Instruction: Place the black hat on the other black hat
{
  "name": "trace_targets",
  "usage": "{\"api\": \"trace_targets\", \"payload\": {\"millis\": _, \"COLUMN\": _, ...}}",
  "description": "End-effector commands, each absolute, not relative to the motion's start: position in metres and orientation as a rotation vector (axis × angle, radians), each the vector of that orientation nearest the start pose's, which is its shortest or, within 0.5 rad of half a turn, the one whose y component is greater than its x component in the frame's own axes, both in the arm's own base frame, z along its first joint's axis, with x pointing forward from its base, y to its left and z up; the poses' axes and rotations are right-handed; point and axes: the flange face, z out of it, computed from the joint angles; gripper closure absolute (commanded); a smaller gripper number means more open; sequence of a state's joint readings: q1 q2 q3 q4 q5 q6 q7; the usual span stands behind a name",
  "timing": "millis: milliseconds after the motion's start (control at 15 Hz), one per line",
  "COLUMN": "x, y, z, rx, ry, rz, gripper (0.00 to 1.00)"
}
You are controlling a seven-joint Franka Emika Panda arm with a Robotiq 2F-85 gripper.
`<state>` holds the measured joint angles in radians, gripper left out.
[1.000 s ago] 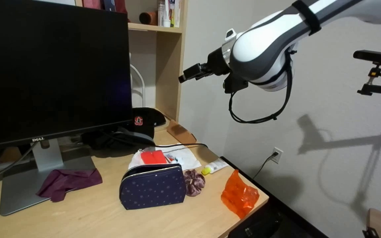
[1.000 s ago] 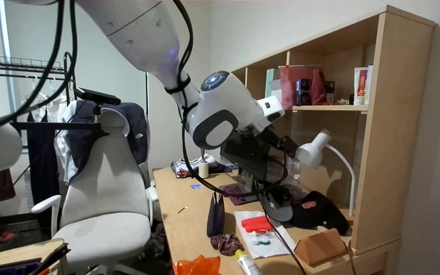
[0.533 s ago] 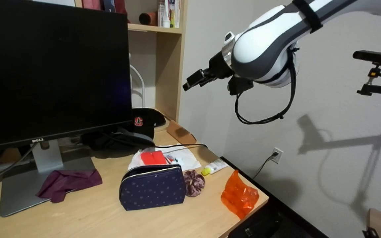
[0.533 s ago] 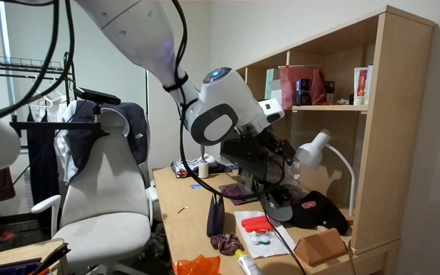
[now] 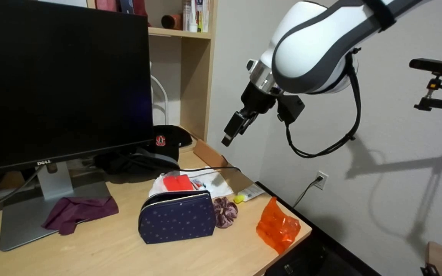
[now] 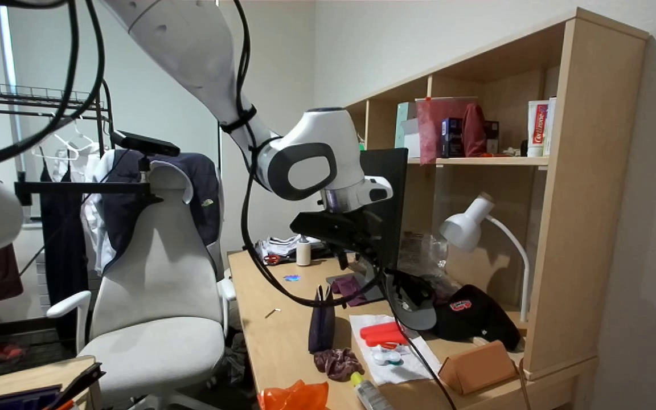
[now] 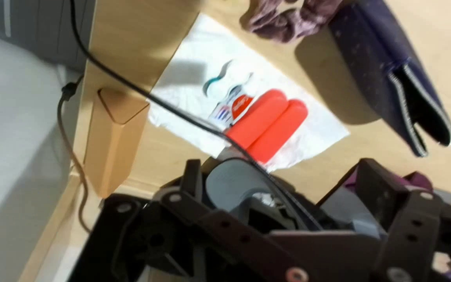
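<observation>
Hanging above the worktop [image 5: 109,255], the fingers [image 7: 380,190] stand well apart and hold nothing; at the back, near the screen [image 5: 60,84], lie the grey-brimmed hat [image 6: 417,313] and, just beside it, the badged hat [image 6: 474,320], both mostly black; whether the two touch is hard to say; the badged hat sits with its rounded top upward, while the pose of its neighbour is unclear.

Neither hat is gripped; the task does not say which one moves, but the grey-brimmed hat looks likelier, since the wrist view shows its brim [image 7: 225,184] beyond the gap between the fingers; a black cable [image 7: 182,114] crosses in front of it.

Expect something light and not fragile; the cloth should grip rather than slip, though the soft part will probably crumple when squeezed; the brim seems stiffer and the better hold, pinched across its thickness, one finger above and one below; catching the cable is the chief risk; once over the badged hat, a gentle release should help, as the rounded top may let it slide.
</observation>
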<state>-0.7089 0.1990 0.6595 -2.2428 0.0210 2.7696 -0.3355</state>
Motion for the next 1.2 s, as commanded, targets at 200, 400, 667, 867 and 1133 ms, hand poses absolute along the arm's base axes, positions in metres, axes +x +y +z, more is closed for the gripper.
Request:
{"api": "trace_targets", "payload": {"millis": 200, "x": 0.576, "y": 0.028, "z": 0.319, "rx": -3.021, "ry": -0.684, "rz": -0.533, "gripper": 0.00}}
{"api": "trace_targets", "payload": {"millis": 400, "x": 0.582, "y": 0.051, "z": 0.304, "rx": -2.982, "ry": -0.856, "rz": -0.585, "gripper": 0.00}}
{"api": "trace_targets", "payload": {"millis": 667, "x": 0.575, "y": 0.059, "z": 0.302, "rx": -2.989, "ry": -0.788, "rz": -0.569, "gripper": 0.00}}
{"api": "trace_targets", "payload": {"millis": 867, "x": 0.579, "y": 0.055, "z": 0.302, "rx": -2.981, "ry": -0.773, "rz": -0.590, "gripper": 0.00}}
{"api": "trace_targets", "payload": {"millis": 1133, "x": 0.605, "y": 0.066, "z": 0.291, "rx": -2.962, "ry": -0.856, "rz": -0.592, "gripper": 0.00}}
